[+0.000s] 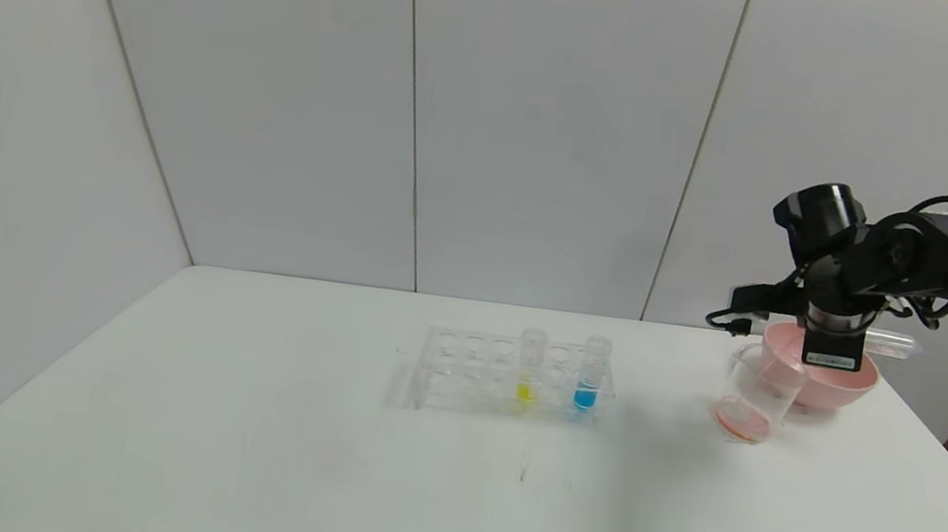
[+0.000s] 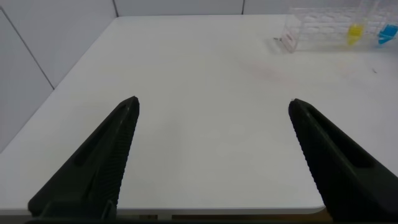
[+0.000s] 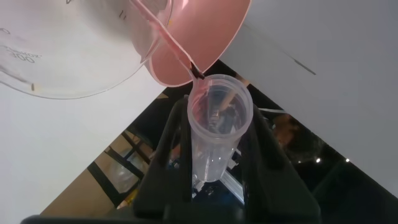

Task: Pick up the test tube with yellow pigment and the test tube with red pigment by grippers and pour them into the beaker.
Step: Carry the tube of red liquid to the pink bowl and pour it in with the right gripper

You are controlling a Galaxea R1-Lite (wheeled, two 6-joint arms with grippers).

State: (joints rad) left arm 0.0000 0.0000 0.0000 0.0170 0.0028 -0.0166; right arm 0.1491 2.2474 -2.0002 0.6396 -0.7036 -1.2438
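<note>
Overhead, right gripper (image 1: pixel 835 340) clamps the red-pigment tube (image 3: pixel 214 127) above a white table (image 1: pixel 316 466); left gripper (image 2: pixel 211 124) gapes empty.

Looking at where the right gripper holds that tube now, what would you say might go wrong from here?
1. The right gripper holds the clear tapered test tube tipped over the small clear beaker, beside the pink bowl; drips could miss the beaker.
2. Swinging away, the arm might knock the beaker, which already holds reddish liquid.
3. The small clear tube with yellow liquid stands near a blue one in the rack; confusion is possible.

White table (image 1: pixel 316 466): tube rack (image 1: pixel 504 380), beaker (image 1: pixel 754 400), pink bowl (image 1: pixel 829 381).
</note>
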